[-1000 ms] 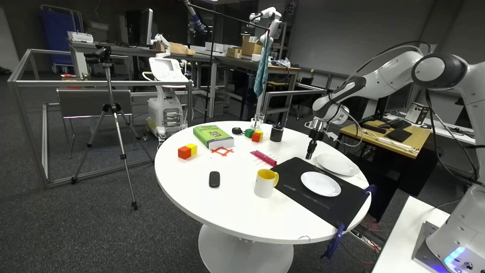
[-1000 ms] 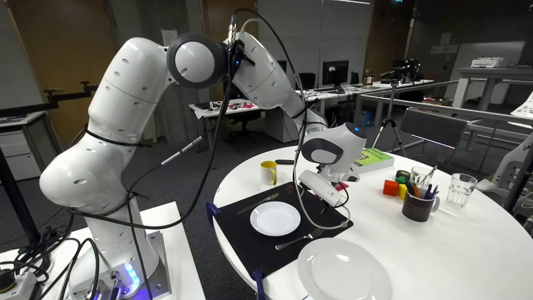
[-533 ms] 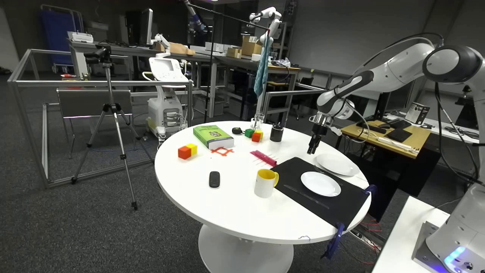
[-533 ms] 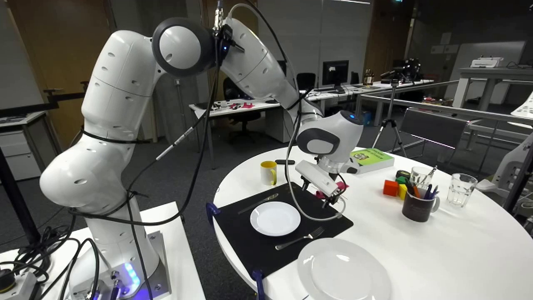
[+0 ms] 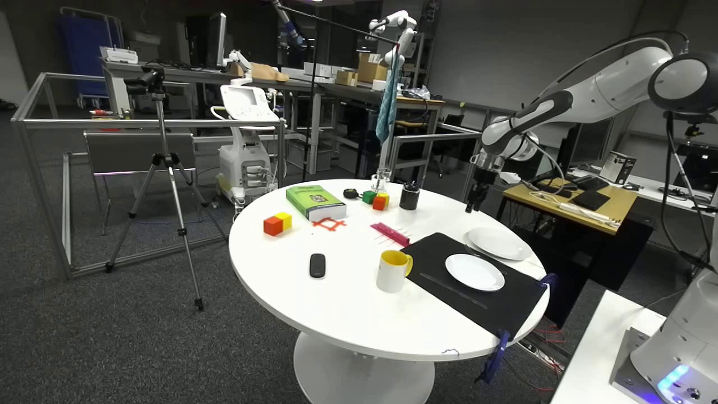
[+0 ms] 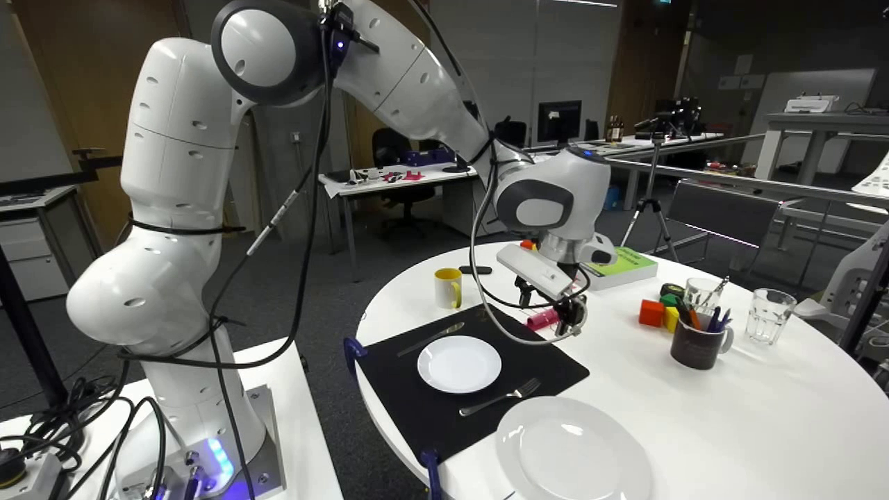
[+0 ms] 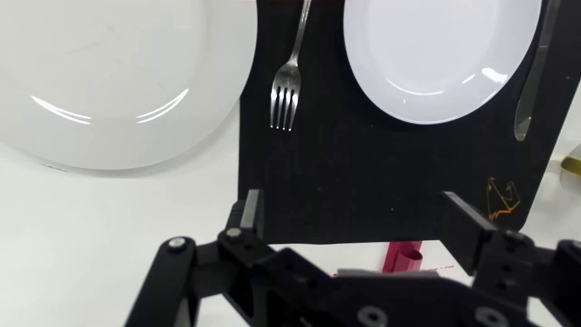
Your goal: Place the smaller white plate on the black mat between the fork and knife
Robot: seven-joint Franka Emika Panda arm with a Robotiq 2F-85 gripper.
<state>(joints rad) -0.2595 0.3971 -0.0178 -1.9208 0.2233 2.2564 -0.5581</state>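
Smaller white plate (image 6: pixel 459 364), black mat (image 6: pixel 528 361) margin all round

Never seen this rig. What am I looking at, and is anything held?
The white robot arm is operated remotely by a person. Its black gripper stands open and holds nothing. Two views look on from outside the robot; the third is taken at its wrist, looking down past the gripper. On the round white table, a black mat carries the smaller white plate, between a fork and a knife. A larger white plate lies at the mat's edge. Also there: a yellow-and-white mug, green book, coloured blocks and dark pen mug.
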